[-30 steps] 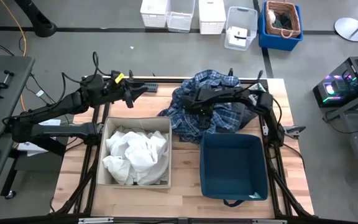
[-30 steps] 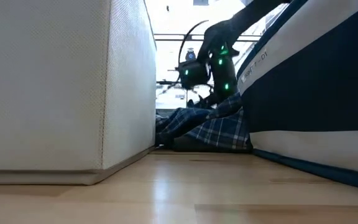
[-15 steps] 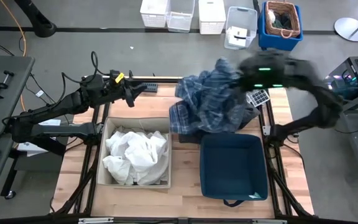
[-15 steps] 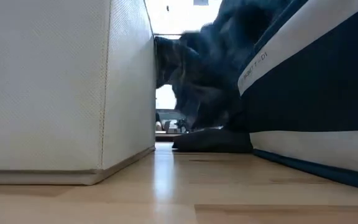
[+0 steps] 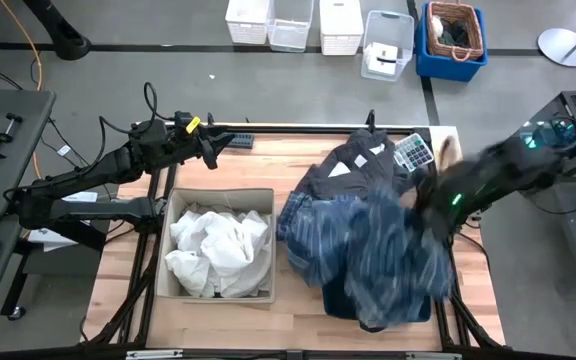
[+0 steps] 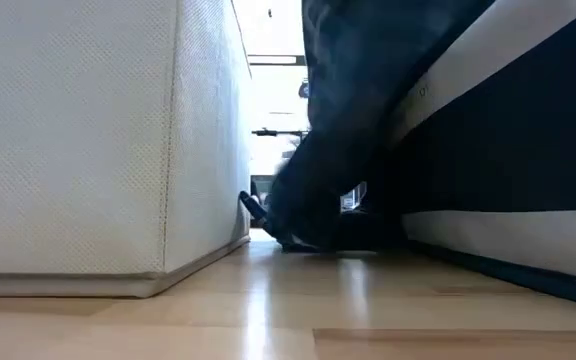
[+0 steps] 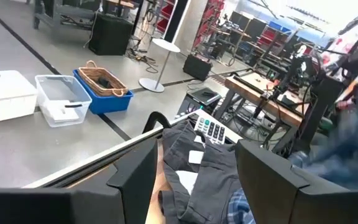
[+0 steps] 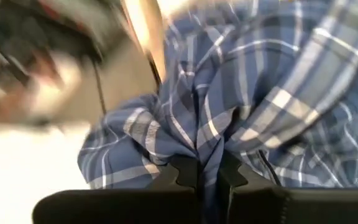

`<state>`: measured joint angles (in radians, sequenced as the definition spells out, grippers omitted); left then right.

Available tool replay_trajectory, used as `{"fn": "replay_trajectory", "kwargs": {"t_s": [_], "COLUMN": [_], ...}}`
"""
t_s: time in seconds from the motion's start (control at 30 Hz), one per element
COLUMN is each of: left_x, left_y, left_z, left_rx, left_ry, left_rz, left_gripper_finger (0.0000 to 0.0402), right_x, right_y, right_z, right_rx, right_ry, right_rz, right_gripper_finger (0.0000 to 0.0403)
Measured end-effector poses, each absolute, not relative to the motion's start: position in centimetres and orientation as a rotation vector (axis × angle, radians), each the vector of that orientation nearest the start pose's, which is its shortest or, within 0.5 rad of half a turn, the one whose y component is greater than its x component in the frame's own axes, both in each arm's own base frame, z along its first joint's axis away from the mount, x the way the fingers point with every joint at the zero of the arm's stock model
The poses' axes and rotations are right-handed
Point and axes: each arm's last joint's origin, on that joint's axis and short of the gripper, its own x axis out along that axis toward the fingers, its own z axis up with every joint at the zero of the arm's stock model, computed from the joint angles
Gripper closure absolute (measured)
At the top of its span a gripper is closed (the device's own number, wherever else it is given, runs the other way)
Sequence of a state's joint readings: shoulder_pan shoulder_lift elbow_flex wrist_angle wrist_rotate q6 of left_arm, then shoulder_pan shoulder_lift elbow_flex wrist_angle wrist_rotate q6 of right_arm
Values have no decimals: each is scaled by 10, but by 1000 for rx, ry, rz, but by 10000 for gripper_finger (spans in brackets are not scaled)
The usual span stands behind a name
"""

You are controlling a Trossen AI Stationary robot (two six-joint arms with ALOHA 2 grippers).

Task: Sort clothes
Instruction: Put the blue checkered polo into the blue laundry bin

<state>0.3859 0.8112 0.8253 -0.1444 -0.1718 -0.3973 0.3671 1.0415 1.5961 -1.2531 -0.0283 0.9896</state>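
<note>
My right gripper (image 5: 430, 200) is shut on the blue-and-white plaid shirt (image 5: 378, 250), which spreads, blurred, over the navy bin (image 6: 508, 150). The shirt fills the middle and right of the right wrist view (image 8: 260, 93). A dark grey garment (image 5: 353, 165) lies flat on the table's far part and also shows in the left wrist view (image 7: 204, 168). White clothes (image 5: 218, 245) lie in the beige bin (image 5: 183, 200). My left gripper (image 5: 213, 150) waits open and empty at the far left (image 7: 194, 186). No beige-tan garment shows. My right gripper pinches a bunched fold of the plaid shirt (image 8: 207, 146) between its two fingers (image 8: 185, 171); several layers gather at the fingertips. The shirt trails from the gripper toward the table's left and near side, slack, over the navy bin.
A calculator (image 5: 411, 150) lies at the table's far right corner by the grey garment. The two bins stand side by side with a narrow gap (image 6: 268, 240) between them. Baskets and plastic boxes (image 5: 298, 25) stand on the floor beyond the table.
My right gripper has lifted the plaid shirt off the far pile, swung it up and toward the table's right edge, then toward the near edge. The shirt now spreads over the navy bin. The dark grey garment beneath it stays on the table, uncovered.
</note>
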Motion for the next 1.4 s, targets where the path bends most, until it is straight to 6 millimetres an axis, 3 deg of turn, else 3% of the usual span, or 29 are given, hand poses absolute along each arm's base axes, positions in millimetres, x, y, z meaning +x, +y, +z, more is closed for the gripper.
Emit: {"fn": "replay_trajectory", "kwargs": {"t_s": [0.13,0.33,0.43,0.53,0.63,0.73,0.93,1.07,1.2,1.4], "left_x": [162,163,163,163,163,163,163,163,163,163], "left_y": [72,72,72,72,72,72,72,72,72,72], "left_z": [346,348,348,348,348,348,348,347,346,347], "left_rx": [-410,-415,-415,-415,-415,-414,-389,-389,-390,-398], "left_ry": [11,-16,-16,-15,-14,-13,-4,2,18,9], "left_rz": [599,597,597,598,598,598,597,599,601,572], "left_gripper_finger": [197,197,197,197,197,197,197,197,197,197], "right_x": [153,164,166,172,177,182,182,190,235,327], "right_y": [74,78,81,87,91,91,75,54,22,-40], "right_z": [382,278,243,229,230,251,322,367,379,351], "right_rx": [748,764,830,870,834,806,706,606,455,378], "right_ry": [1047,1294,1377,1411,1429,1393,1311,1067,937,964], "right_rz": [-35,-370,-404,-294,-209,-152,-138,-210,-264,-277], "right_gripper_finger": [402,402,392,357,303,246,169,156,156,156]}}
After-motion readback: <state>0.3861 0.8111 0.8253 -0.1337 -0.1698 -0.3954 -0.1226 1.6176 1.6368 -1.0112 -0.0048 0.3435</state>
